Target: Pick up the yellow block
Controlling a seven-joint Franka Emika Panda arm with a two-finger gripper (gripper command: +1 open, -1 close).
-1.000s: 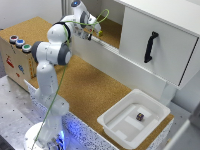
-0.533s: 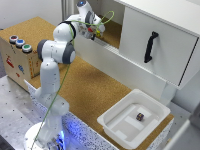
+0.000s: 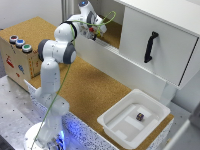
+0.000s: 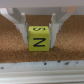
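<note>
A: Item: yellow block, lettered N and S. Position?

B: On cork floor of the cabinet recess, between the gripper fingers, a white ledge at the floor's edge.

A: Grip?

B: Fingers close against both sides; closure cannot be confirmed.

A: Surroundings?

B: Cork tabletop; white tray holding a small dark object; box with coloured buttons.

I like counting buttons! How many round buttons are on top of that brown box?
3, in a row on top of the box at the exterior view's left: red, blue, green. More may be hidden.
</note>
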